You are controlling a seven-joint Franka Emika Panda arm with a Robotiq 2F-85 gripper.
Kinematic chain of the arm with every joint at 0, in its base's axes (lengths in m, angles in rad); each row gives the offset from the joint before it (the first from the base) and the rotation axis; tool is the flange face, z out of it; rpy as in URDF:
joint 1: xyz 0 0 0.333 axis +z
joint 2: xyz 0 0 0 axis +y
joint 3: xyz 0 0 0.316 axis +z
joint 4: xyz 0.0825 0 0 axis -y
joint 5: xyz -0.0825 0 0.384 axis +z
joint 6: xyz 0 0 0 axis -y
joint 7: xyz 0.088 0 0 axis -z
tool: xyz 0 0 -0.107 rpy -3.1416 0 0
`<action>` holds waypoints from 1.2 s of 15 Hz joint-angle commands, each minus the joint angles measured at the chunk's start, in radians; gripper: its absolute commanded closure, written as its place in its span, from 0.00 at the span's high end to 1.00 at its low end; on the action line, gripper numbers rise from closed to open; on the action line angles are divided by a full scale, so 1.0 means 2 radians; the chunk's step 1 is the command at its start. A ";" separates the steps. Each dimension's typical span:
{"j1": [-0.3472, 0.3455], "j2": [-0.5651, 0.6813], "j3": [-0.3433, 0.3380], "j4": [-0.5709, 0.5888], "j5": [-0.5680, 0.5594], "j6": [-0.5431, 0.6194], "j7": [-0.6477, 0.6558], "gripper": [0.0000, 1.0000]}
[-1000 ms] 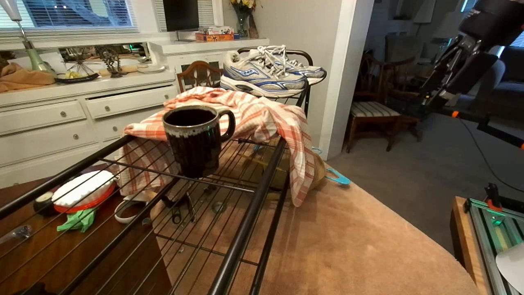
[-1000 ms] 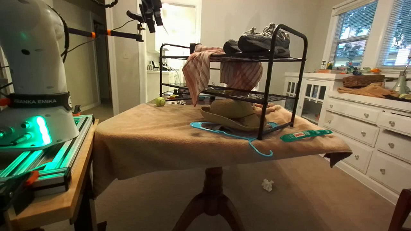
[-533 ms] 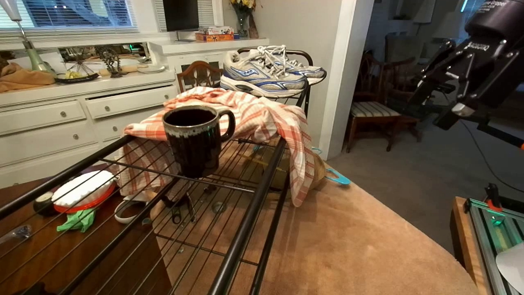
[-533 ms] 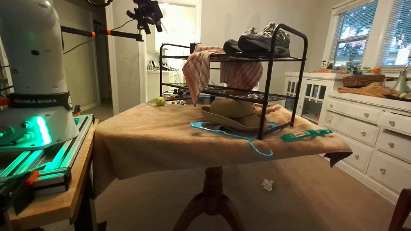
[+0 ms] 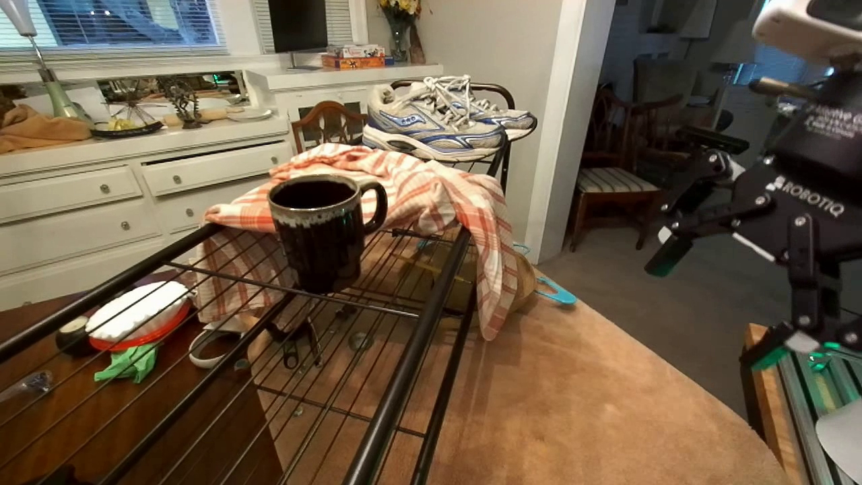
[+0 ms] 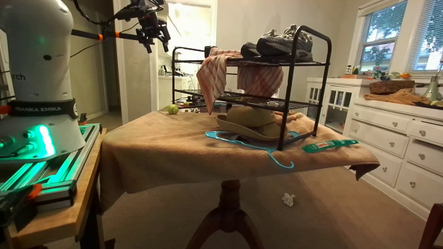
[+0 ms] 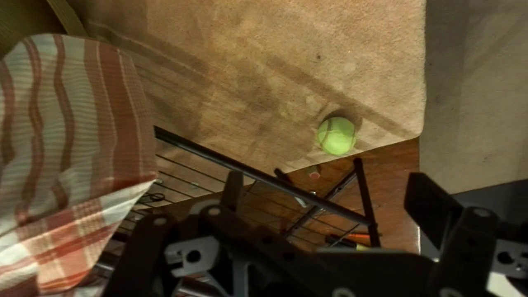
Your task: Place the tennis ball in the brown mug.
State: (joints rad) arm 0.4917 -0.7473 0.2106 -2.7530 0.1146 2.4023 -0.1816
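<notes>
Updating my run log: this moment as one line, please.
claw: open, empty; tennis ball: on tan cloth; brown mug: upright on rack; placing: pending

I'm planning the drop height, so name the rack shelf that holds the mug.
The upper shelf: the brown mug stands upright on it, along with the striped cloth and the shoes. The lower shelf runs beneath, above the hat.

Yellow-green tennis ball on tan cloth, glossy dark brown mug upright on wire rack
</notes>
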 commanded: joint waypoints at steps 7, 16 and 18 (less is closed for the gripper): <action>-0.001 0.192 0.088 -0.001 -0.042 0.187 0.039 1.00; -0.082 0.260 0.172 -0.002 -0.150 0.267 0.163 1.00; -0.103 0.264 0.190 -0.001 -0.166 0.268 0.186 1.00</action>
State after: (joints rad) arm 0.2855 -0.2192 0.5905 -2.7559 -0.2177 2.9377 0.1912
